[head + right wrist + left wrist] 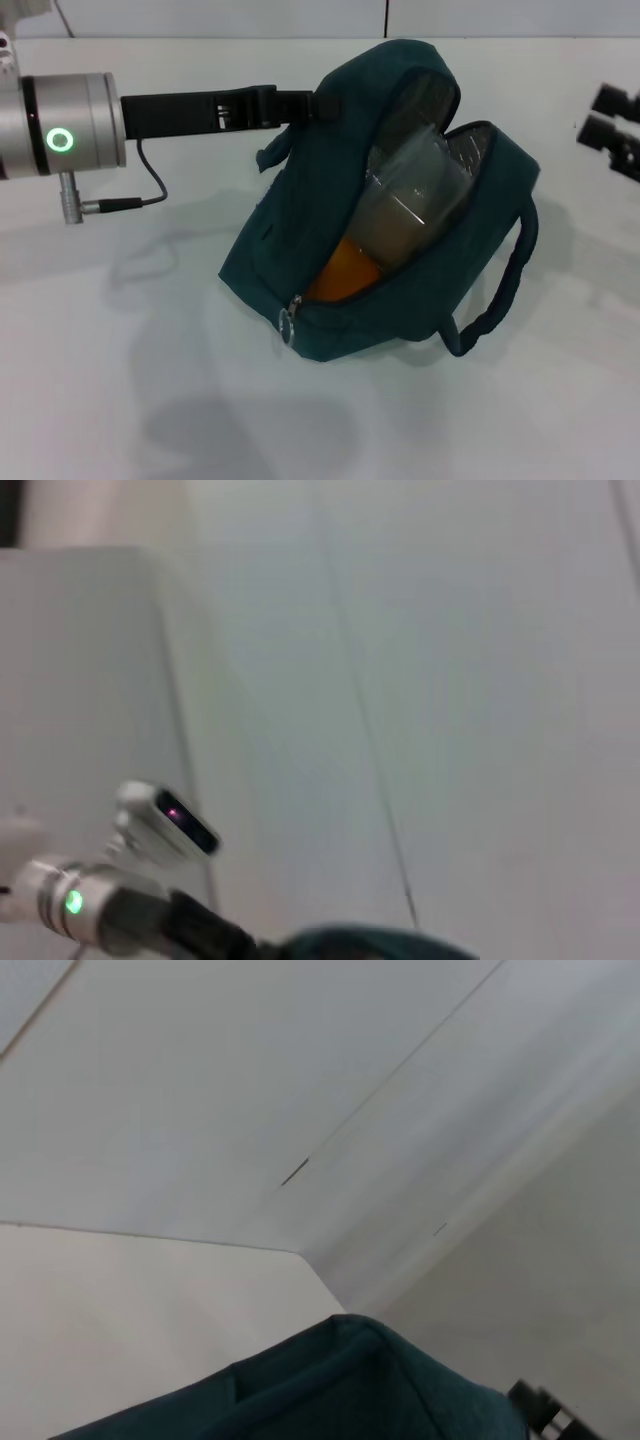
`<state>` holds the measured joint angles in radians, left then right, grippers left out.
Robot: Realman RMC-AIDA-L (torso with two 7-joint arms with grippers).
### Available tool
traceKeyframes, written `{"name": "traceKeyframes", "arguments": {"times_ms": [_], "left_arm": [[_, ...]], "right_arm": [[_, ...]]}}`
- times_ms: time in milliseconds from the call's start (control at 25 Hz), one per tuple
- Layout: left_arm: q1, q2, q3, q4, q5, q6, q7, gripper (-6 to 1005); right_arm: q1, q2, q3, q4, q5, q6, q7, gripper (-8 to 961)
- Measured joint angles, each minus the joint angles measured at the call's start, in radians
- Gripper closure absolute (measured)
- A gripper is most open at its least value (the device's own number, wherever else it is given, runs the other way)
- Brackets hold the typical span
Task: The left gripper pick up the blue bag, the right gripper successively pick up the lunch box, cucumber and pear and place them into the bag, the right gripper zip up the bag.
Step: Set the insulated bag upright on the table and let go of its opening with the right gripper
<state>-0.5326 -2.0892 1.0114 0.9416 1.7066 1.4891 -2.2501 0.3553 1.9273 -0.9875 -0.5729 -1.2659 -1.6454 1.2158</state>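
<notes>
The blue bag (330, 270) lies slumped on the white tabletop (120, 400), its mouth gaping toward the robot's right, with the clear lunch box (415, 200) and the orange-yellow pear (345, 275) showing inside; the cucumber cannot be made out. The left claw (300, 105) reaches in from the left and is clenched on the bag's upper rear edge, holding that side up. The right claw (612, 125) sits at the far right edge, well apart from the bag, and it is about half open. The bag looks soft and floppy, now weighted by its load, so it will likely sag and shift if tugged. The zipper's metal ring pull (287, 325) at the near low corner seems the place to take hold: small, rigid, but probably slippery, needing a firm pinch while the left claw braces the fabric.
</notes>
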Motion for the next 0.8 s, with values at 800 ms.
{"name": "traceKeyframes", "arguments": {"times_ms": [800], "left_arm": [[-0.015,0.0,-0.001,-0.014,0.0,-0.011,0.001,922]], "right_arm": [[0.045,0.066,-0.013,0.04,-0.225,0.082,0.001,485]]}}
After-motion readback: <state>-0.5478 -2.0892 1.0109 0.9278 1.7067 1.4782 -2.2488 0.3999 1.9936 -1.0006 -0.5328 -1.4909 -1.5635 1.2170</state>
